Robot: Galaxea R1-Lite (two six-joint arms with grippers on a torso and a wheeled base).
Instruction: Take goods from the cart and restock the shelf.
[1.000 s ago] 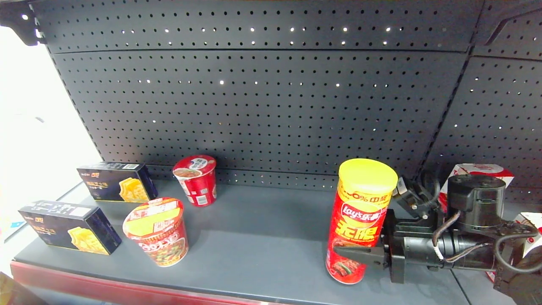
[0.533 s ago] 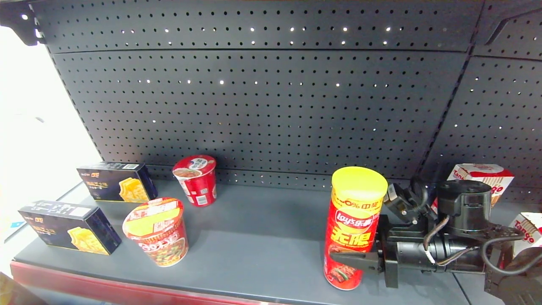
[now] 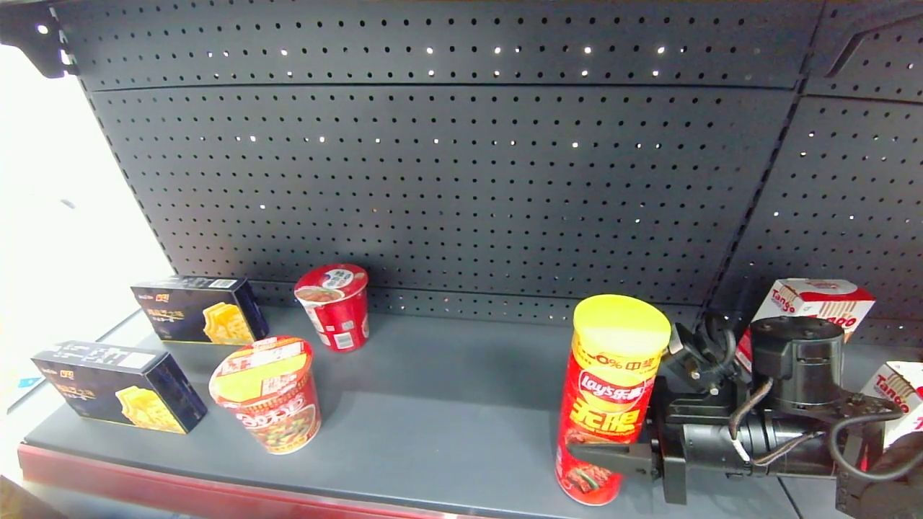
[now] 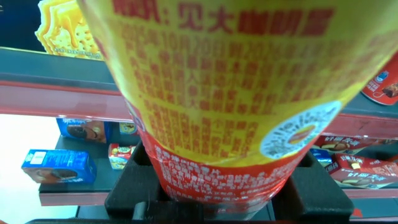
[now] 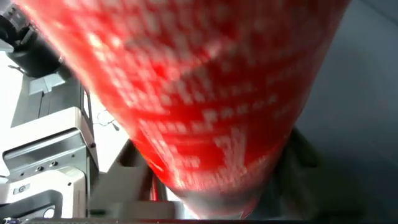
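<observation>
Reds and yellows on a dark grey shelf

The black right tool (image 3: 602,448) grips a tall red cardboard chip can (image 3: 609,418) with yellow lettering and a plain yellow lid (image 3: 621,324). Just behind this tool are two white-and-red cardboard boxes (image 3: 811,299) (image 3: 898,396). Well off from it stand a red noodle cup with a yellow-and-red lid (image 3: 267,393), a small red cup with a red-and-white lid (image 3: 334,295), and two navy boxes with yellow wafer pictures (image 3: 119,386) (image 3: 198,308). The dark grey metal shelf (image 3: 447,404) has a red front lip (image 3: 216,490) and a black back panel (image 3: 447,180) evenly dotted with holes. The black left tool (image 4: 214,186) holds a yellow-over-red printed chip can (image 4: 236,93).
</observation>
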